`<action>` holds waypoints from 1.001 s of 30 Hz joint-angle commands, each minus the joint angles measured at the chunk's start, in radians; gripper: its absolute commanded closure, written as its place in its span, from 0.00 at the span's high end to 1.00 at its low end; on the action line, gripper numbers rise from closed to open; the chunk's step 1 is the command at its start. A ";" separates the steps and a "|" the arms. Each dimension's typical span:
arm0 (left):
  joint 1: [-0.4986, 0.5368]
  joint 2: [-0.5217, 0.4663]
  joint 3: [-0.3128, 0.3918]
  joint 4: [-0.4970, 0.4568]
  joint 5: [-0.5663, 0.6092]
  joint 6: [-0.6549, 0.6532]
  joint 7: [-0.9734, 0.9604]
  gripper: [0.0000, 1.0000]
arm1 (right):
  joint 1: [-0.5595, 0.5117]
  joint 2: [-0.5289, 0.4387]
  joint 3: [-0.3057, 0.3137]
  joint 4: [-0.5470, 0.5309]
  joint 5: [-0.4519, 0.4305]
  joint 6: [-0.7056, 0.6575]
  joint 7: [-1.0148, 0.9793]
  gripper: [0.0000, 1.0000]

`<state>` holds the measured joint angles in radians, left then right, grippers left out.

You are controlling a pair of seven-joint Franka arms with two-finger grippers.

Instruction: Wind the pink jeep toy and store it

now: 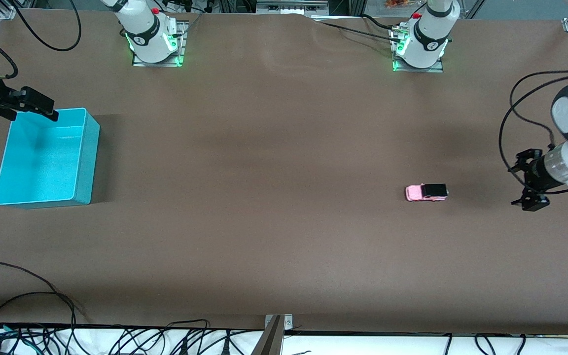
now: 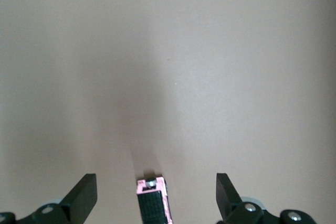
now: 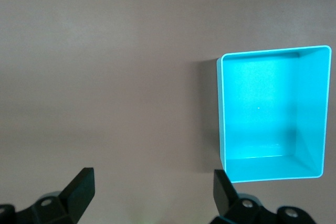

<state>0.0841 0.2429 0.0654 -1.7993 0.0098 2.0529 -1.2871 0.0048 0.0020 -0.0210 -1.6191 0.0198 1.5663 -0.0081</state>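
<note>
A: Where's the tiny boxy pink jeep toy [image 1: 426,192] w/ black roof?
B: On brown table [image 1: 274,162], toward left arm's end; left gripper [image 1: 528,183] beside it, jaws open, empty.
A: Right gripper [image 1: 37,105]?
B: Over turquoise plastic bin [image 1: 83,162] rim; jaws open, empty.

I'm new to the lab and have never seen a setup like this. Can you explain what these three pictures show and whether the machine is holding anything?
Two white robot arms stand at a brown table. The wide picture comes from a high camera facing them. The other two come from cameras on the arms' wrists, looking down past their black fingers.

On the table lie a tiny pink jeep toy with a black roof, toward the left arm's end, and an empty turquoise plastic bin, toward the right arm's end.

The left gripper is open beside the jeep, which also shows between its fingers in its wrist view. The right gripper is open over the bin's edge. Neither holds anything.
</note>
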 commanded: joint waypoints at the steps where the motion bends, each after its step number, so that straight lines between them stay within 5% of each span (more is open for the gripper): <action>1: -0.003 -0.062 -0.012 -0.006 0.027 -0.049 0.187 1.00 | 0.001 0.007 0.000 0.024 0.009 -0.003 0.007 1.00; 21: 0.023 -0.102 -0.004 0.184 0.016 -0.169 1.228 1.00 | 0.001 0.007 0.000 0.024 0.008 -0.009 0.007 1.00; 30: 0.011 -0.106 -0.035 0.201 0.021 -0.221 1.328 1.00 | 0.001 0.007 0.000 0.024 0.009 -0.005 0.007 1.00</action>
<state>0.0999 0.1362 0.0583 -1.6169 0.0169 1.8630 -0.0279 0.0048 0.0021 -0.0211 -1.6187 0.0198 1.5666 -0.0081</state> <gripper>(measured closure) 0.000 0.000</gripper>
